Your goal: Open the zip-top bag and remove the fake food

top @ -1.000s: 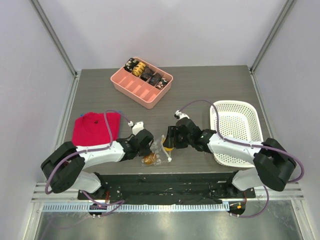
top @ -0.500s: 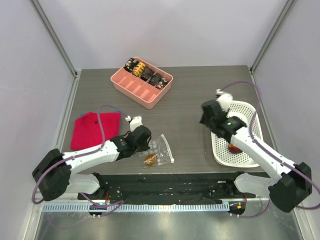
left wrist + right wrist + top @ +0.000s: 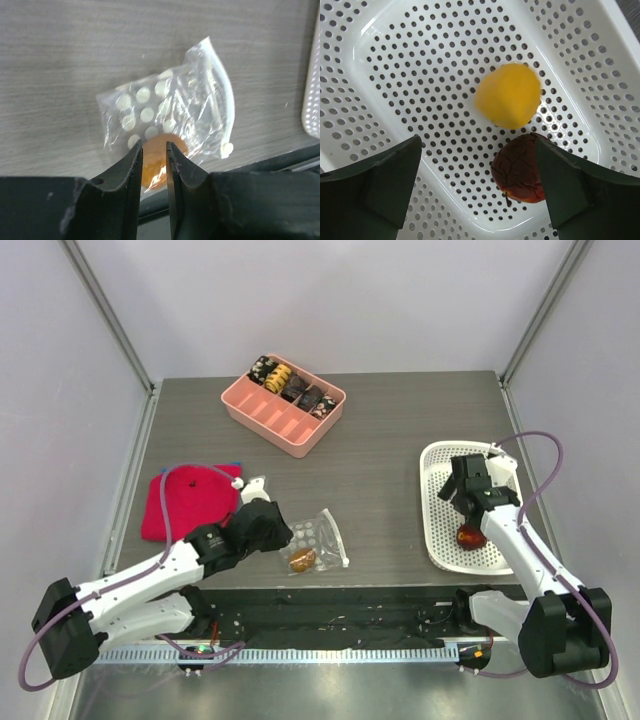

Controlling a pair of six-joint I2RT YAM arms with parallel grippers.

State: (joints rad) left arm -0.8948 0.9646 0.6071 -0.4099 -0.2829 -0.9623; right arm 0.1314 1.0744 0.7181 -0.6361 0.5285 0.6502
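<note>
The zip-top bag (image 3: 322, 537) lay flat on the counter (image 3: 400, 420) near its front edge. It was clear and crinkled, printed with white dots, and its white zip strip ran along the side facing the right arm. An orange-brown piece (image 3: 301, 560) of fake food showed through the plastic at the bag's near corner. The left pincer (image 3: 152, 146) hung just beside the bag on its left, its fingers only narrowly parted and clasping nothing; the orange-brown piece was visible through the slit between them. Well apart to the right, the right pincer (image 3: 477, 142) hovered over the white perforated basket (image 3: 437, 454), its fingers spread wide and released. Two more pieces of fake food rested on the basket's floor below it, a yellow-orange piece (image 3: 508, 95) and a dark red piece (image 3: 518, 167), close together. A red cloth (image 3: 190, 502) lay behind the left arm, and a pink divided tray (image 3: 262, 412) sat at the back of the counter.
</note>
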